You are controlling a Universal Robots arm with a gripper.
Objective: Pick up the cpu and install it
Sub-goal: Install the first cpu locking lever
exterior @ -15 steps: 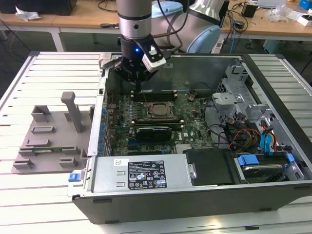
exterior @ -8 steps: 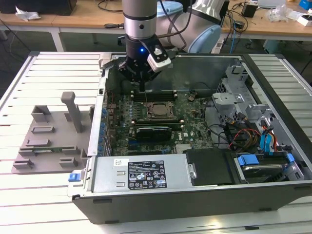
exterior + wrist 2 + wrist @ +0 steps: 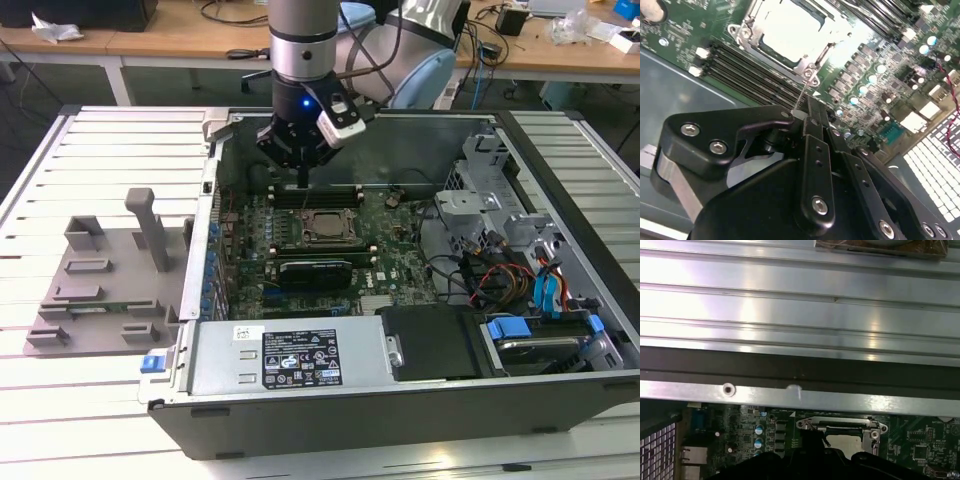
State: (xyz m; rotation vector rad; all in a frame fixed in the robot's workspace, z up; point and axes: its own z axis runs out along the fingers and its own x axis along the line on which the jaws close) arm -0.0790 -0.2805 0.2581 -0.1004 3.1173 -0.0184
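Below the gripper: open computer case [image 3: 400, 380] lying flat on the desk [image 3: 90, 150], motherboard [image 3: 400, 255] exposed inside.
Gripper [image 3: 302, 175]: black, hanging tip-down from the arm over the rear part of the motherboard; in the second wrist view [image 3: 812, 107] its two fingers [image 3: 816, 150] appear pressed together, with nothing seen pinched between them.
Cpu [image 3: 318, 227]: flat square chip with a silvery-grey top, lying in the socket frame on the motherboard, just below and in front of the gripper tip, apart from it; in the second wrist view [image 3: 790, 30] it sits pale and bright just beyond the fingertips; in the first wrist view [image 3: 842, 441] a part of it shows under the frame's edge.
Socket frame [image 3: 807, 62]: metal surround with screws at the corners, enclosing the cpu on all sides.
Memory slots [image 3: 752, 72]: long dark rows, between the socket frame and the gripper in the second wrist view.
Thin wire lever [image 3: 801, 92]: slanting from the frame's corner toward the gripper tip.
Grey plastic tray [image 3: 105, 290]: on the desk, well apart from the gripper, outside the case toward the exterior view's left.
Drive bay with blue tabs [image 3: 545, 330]: inside the case, well apart from the gripper, toward the exterior view's right.
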